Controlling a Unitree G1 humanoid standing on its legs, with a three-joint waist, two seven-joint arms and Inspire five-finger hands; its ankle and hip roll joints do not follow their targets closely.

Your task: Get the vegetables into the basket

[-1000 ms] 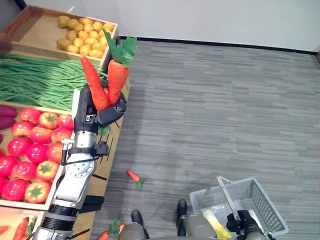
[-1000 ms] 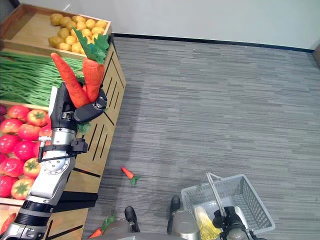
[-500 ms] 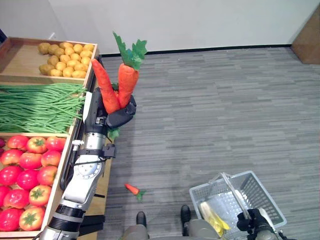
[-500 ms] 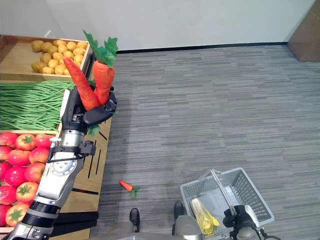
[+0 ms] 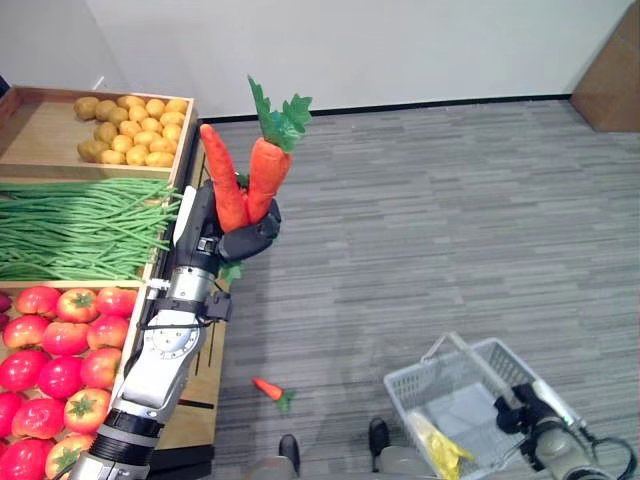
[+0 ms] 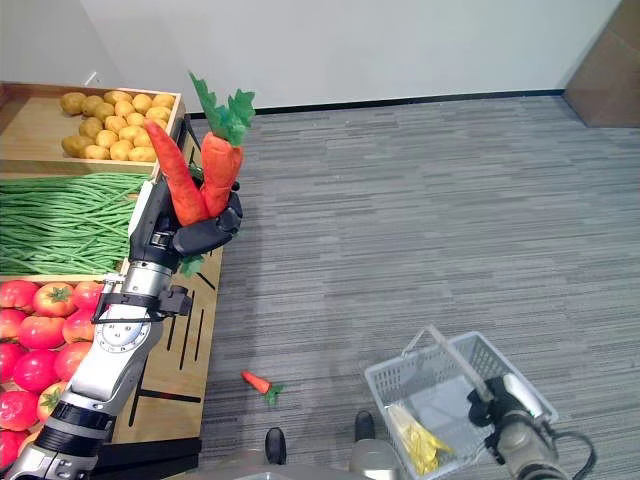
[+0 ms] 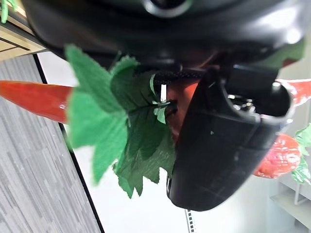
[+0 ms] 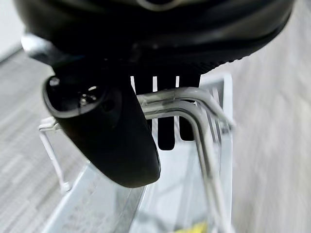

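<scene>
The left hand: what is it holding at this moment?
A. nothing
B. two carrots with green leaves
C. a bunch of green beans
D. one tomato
B: the left hand has its fingers curled round two carrots, held up above the stand's edge one with its green leaves on top.

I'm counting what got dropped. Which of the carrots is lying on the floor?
The small carrot lying alone on the grey carpet beside the wooden stand. The other two carrots are raised upright in the left hand, its fingers curled round them.

Carrot on floor between stand (image 5: 205, 350) and basket (image 5: 470, 385)
</scene>
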